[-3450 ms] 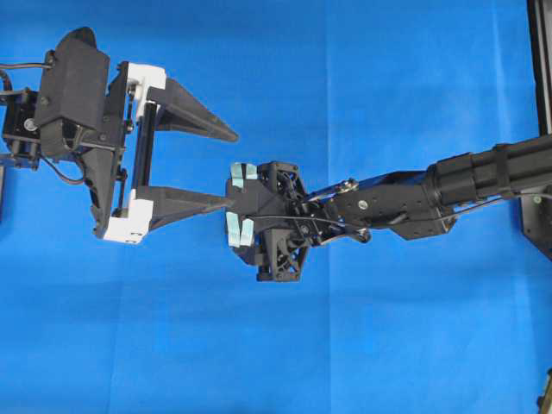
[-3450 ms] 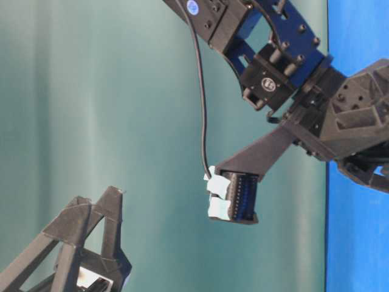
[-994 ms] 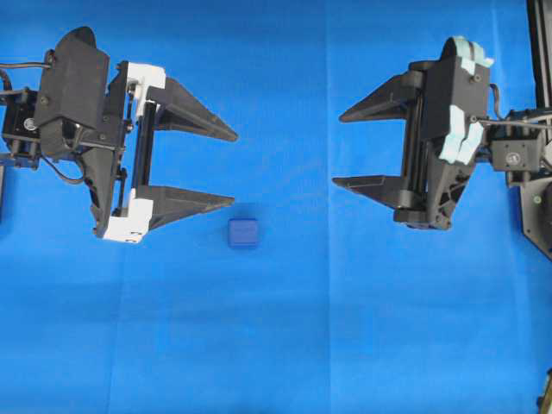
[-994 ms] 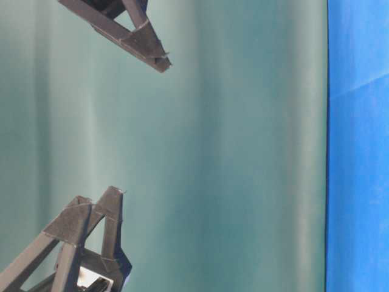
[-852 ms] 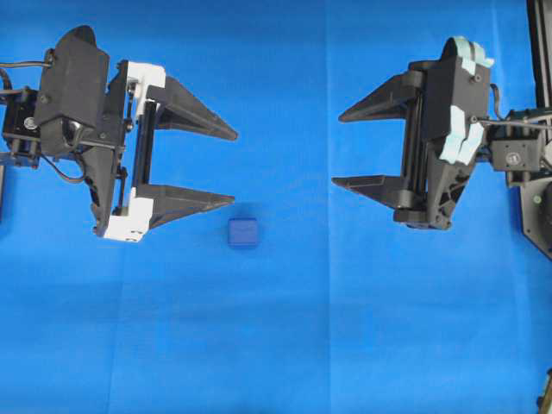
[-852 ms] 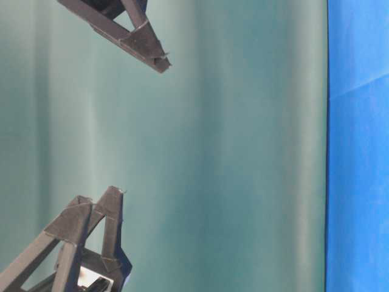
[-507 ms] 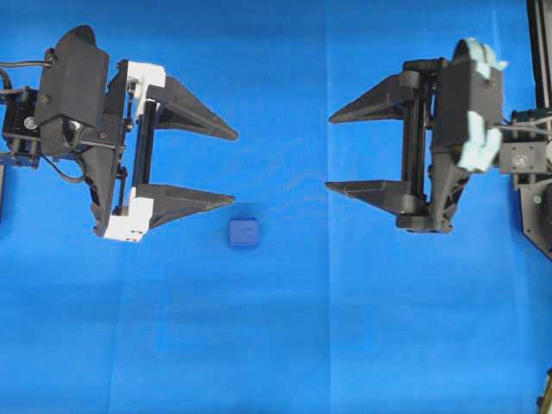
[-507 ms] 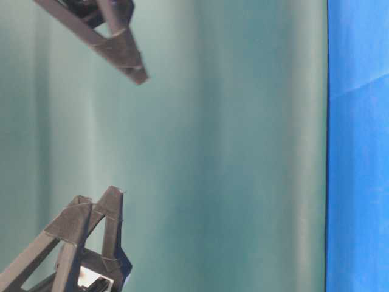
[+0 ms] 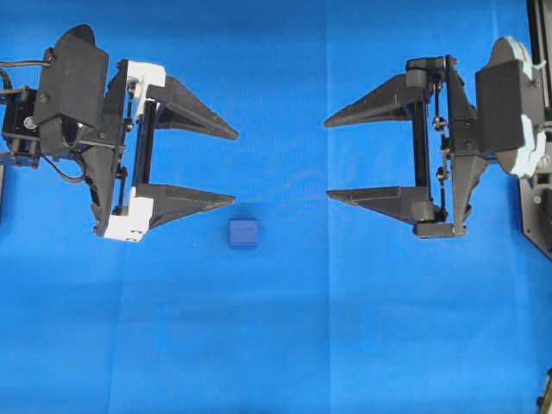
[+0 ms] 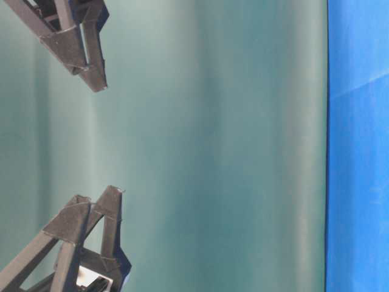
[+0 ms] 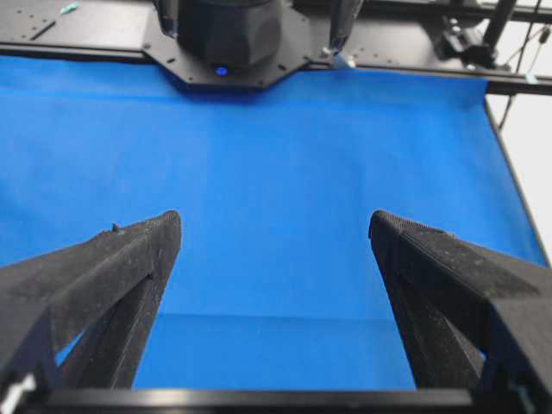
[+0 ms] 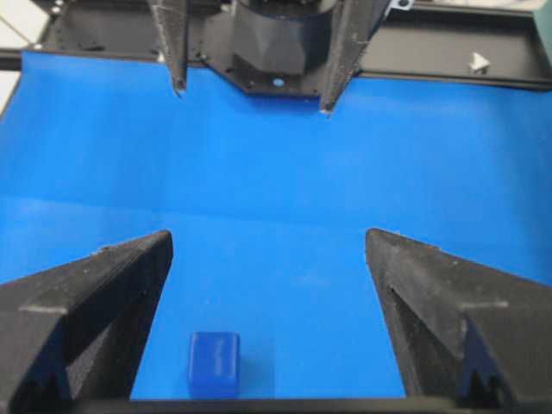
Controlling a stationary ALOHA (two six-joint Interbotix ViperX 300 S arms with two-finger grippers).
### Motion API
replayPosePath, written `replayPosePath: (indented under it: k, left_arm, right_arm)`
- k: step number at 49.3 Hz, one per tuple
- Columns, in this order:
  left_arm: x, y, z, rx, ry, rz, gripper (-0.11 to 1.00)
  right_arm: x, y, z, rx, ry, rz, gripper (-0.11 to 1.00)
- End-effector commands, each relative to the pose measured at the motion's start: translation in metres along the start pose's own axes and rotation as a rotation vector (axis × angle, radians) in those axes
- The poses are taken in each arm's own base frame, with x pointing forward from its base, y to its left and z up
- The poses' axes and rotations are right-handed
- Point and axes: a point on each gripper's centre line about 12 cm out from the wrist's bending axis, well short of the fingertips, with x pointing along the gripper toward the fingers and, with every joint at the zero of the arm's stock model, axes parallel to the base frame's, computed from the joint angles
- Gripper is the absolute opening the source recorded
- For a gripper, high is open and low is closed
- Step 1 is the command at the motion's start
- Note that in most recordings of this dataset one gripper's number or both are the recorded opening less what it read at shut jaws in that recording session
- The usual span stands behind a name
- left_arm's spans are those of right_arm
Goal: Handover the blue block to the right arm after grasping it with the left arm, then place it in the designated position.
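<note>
Blue cloth (image 9: 285,345) covers the whole work surface, and two black arms face each other across it in the overhead view. At left, the left arm (image 9: 69,95) carries the left gripper (image 9: 235,166), its pointed fingers on white mounts spread wide with nothing between them. At right, the all-black right gripper (image 9: 326,159) is likewise spread wide and holds nothing, its tips aimed back toward the left one, with a broad strip of bare cloth between the two. Smallest of all, the blue block (image 9: 243,233) lies flat on the cloth, just below and beside the tip of the left gripper's lower finger and touching neither gripper. The right wrist view shows the block (image 12: 214,364) low on the cloth between that gripper's spread fingers.
</note>
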Motion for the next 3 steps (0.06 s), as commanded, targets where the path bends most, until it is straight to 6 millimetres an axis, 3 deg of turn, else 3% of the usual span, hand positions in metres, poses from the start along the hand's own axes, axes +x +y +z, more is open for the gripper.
replayPosePath:
  k: [1, 3]
  left_arm:
    - [-0.0047, 0.0003, 0.0146, 0.001, -0.048, 0.000, 0.93]
    - [-0.0047, 0.0003, 0.0146, 0.001, -0.048, 0.000, 0.93]
  right_arm:
    - [-0.0031, 0.0010, 0.0059, 0.000, -0.036, 0.018, 0.85]
    - [-0.0031, 0.0011, 0.0060, 0.000, -0.041, 0.022, 0.85]
